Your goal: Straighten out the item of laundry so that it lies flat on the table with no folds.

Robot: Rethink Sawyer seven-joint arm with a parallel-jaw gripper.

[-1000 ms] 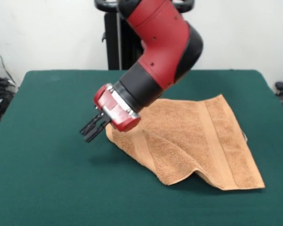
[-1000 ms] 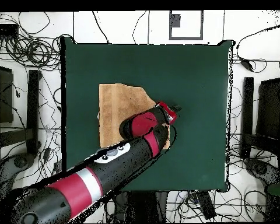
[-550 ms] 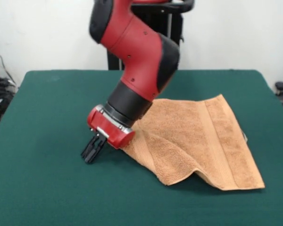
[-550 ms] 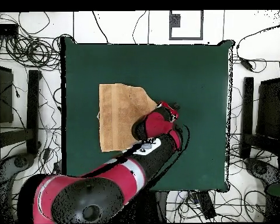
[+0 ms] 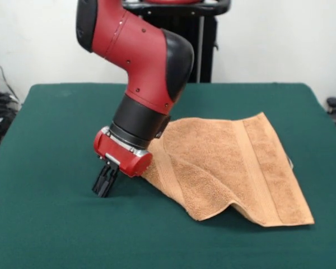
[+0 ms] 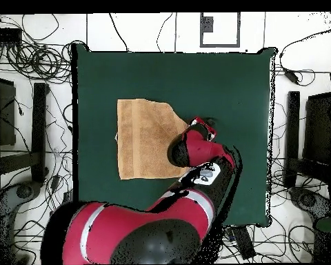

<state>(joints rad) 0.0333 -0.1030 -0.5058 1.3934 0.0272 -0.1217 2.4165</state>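
Note:
The item of laundry point(image 5: 229, 162), an orange-tan towel, lies on the right half of the green table point(image 5: 56, 123). Its left corner is folded over, and a raised wrinkle sits at its near edge. From overhead the towel point(image 6: 144, 138) shows a slanted, folded corner beside the arm. My gripper point(image 5: 102, 188) points down at the table just left of the towel's folded edge, with its tips at or near the felt. It is shut, and no cloth shows between the fingers. In the overhead view the gripper point(image 6: 209, 125) sits right of the towel, over the table point(image 6: 223, 83).
Cables point(image 6: 30, 62) and dark stands point(image 6: 38, 131) surround the table on the floor. The red arm point(image 5: 145, 61) leans over the towel's left part and hides some of it.
The arm has turned steeper but still leans. The gripper dropped from above the table down to its surface and shifted slightly left in the front view. The towel has not moved.

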